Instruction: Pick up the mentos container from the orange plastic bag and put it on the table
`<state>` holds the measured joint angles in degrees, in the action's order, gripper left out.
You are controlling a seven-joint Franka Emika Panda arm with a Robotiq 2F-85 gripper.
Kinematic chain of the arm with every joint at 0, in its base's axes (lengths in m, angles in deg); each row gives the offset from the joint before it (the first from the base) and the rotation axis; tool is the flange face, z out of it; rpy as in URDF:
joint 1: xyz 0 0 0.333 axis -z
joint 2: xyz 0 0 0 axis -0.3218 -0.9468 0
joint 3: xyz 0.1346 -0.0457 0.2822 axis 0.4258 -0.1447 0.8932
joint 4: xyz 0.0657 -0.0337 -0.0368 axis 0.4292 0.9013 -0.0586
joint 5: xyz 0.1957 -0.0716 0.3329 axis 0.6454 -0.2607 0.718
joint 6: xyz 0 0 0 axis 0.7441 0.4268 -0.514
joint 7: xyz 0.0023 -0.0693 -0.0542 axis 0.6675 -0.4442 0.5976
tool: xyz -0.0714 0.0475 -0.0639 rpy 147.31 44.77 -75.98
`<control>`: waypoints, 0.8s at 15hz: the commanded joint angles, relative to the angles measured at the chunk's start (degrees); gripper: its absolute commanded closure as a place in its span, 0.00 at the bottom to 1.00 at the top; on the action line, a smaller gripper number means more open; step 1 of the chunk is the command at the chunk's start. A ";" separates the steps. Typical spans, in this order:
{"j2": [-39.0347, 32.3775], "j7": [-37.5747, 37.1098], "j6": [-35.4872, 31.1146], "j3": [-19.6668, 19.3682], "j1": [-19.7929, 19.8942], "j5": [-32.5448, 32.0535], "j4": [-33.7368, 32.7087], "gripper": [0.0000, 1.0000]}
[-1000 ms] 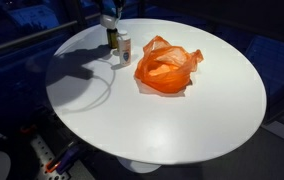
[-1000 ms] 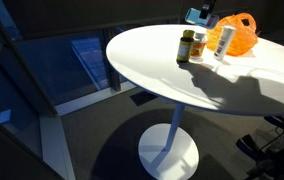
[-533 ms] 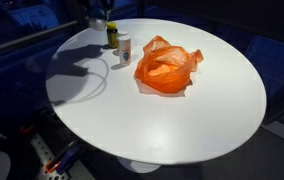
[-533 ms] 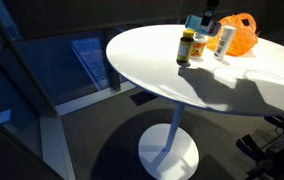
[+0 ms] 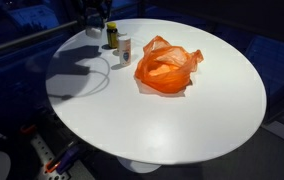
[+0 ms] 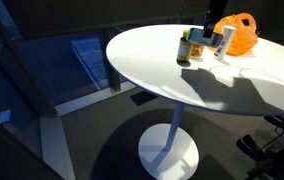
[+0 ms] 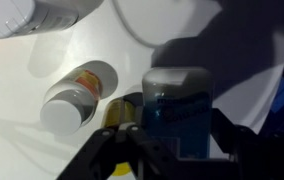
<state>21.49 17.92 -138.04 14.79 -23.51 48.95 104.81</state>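
Observation:
My gripper [image 7: 179,132] is shut on the mentos container [image 7: 179,100], a light-blue oblong box with dark lettering, held flat between the two dark fingers. In an exterior view the container [image 6: 200,38] hangs low over the white table [image 6: 172,85], close beside the yellow-capped dark jar [image 6: 185,50], with the gripper [image 6: 212,18] above it. It does not touch the table top. The orange plastic bag [image 5: 165,67] lies crumpled near the table's middle, well away from the gripper [image 5: 94,18]. The bag [image 6: 242,33] also shows behind the bottles.
The dark jar [image 5: 112,35] and a pale white bottle [image 5: 124,47] stand between the gripper and the bag. In the wrist view the jar [image 7: 77,95] is left of the container and the white bottle [image 7: 22,15] is at the top left. The table edge [image 5: 57,60] is near.
The gripper has come down towards the table with the mentos container still in it, ending beside the dark jar. Bag and bottles have not moved.

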 commanded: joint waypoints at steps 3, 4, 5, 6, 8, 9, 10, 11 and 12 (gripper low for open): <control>-3.04 1.40 0.12 -0.47 1.02 0.62 -0.44 0.60; -3.78 1.19 0.25 -0.57 1.18 0.48 -0.61 0.60; -4.40 0.94 0.24 -0.63 1.34 0.29 -0.71 0.60; -5.05 0.80 0.35 -0.70 1.52 0.18 -0.85 0.60; -6.28 0.62 0.65 -0.76 1.92 0.02 -1.11 0.60; -6.81 0.53 0.77 -0.75 2.09 -0.11 -1.20 0.27; -7.24 0.46 0.86 -0.72 2.27 -0.17 -1.28 0.09; -7.58 0.40 0.99 -0.68 2.44 -0.18 -1.39 0.03; -7.80 0.30 1.06 -0.64 2.54 -0.24 -1.45 0.00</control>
<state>14.66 17.99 -138.04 14.02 -21.61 48.94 104.78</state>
